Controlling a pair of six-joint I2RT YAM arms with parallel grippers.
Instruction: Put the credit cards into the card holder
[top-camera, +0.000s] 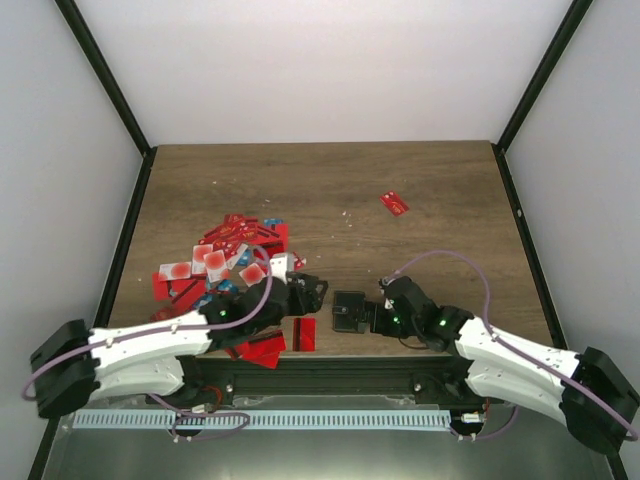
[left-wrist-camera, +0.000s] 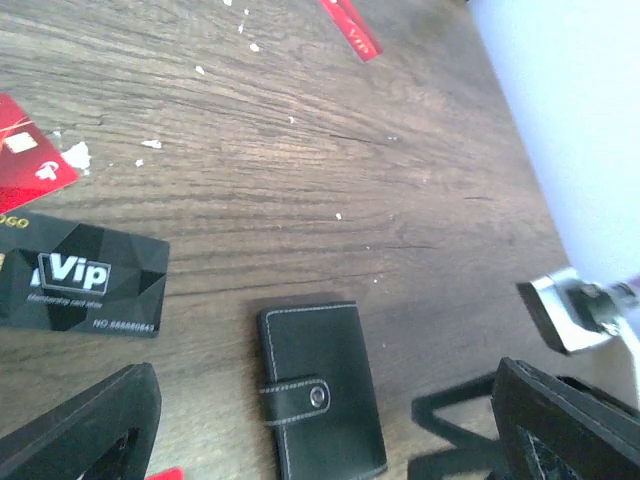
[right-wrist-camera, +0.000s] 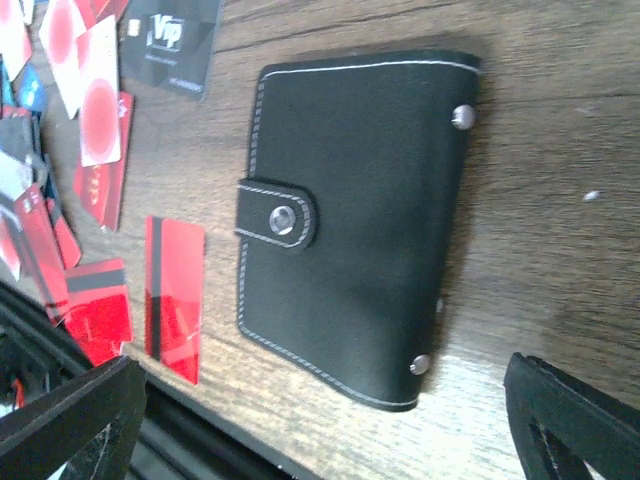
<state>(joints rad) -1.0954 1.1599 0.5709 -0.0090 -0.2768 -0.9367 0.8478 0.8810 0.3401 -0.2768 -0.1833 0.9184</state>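
Observation:
The card holder (top-camera: 348, 310) is a black stitched wallet, lying flat and closed with its strap snapped, near the table's front edge between my two grippers. My left gripper (top-camera: 314, 291) stands open just left of it; in the left wrist view the card holder (left-wrist-camera: 320, 390) lies on the wood between the wide-apart fingers (left-wrist-camera: 90, 430). My right gripper (top-camera: 379, 306) is open just right of it; the card holder (right-wrist-camera: 360, 220) fills the right wrist view ahead of its spread fingers (right-wrist-camera: 575, 420). Neither gripper holds anything. Credit cards (top-camera: 225, 255), mostly red, lie piled at the left.
A black VIP card (left-wrist-camera: 80, 280) lies left of the holder. Red cards (top-camera: 303, 333) rest by the front edge, one with a dark stripe (right-wrist-camera: 175, 295). A lone red card (top-camera: 394, 203) sits further back. Pale crumbs dot the wood. Black frame posts and white walls enclose the table.

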